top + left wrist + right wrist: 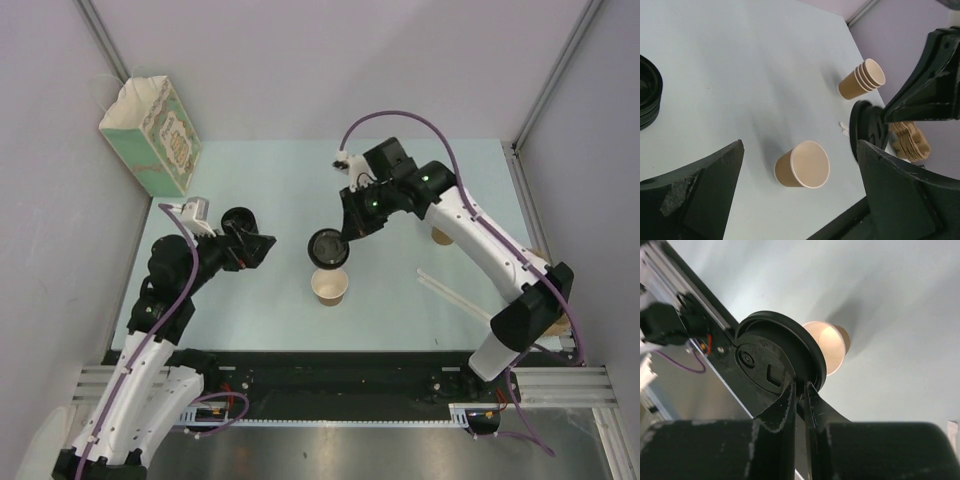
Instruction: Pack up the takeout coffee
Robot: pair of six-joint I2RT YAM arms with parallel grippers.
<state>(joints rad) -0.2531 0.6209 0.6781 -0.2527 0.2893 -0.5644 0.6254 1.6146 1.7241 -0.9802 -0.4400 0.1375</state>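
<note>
A small tan kraft paper cup (pixel 329 287) stands upright and lidless on the pale blue table (pixel 280 180), near the middle and toward the near edge. Its mouth is open and it is empty.

Its round black lid (pixel 328 248) is not on it. The right end effector (pixel 800 387) pinches the lid by the rim, with the jaws nearly closed on the thin edge. The lid is held tilted, just beyond the cup's far side and raised off the table. In the left wrist view the lid (pixel 867 127) is clear of the cup (pixel 802 165), with a gap between them.

The left end effector (pixel 262 250) hangs to the left of the cup with its jaws spread wide and nothing between them. It faces the cup but does not touch it.

Just behind the left end effector is a low stack of black lids (pixel 238 220). A stack of lidless tan cups (pixel 863 79) stands upright farther right, partly hidden under the right arm in the top view. A mint-green patterned paper bag (pixel 150 135) stands open at the far left corner of the table. Brown cardboard cup carriers (pixel 910 140) sit by the right edge.
</note>
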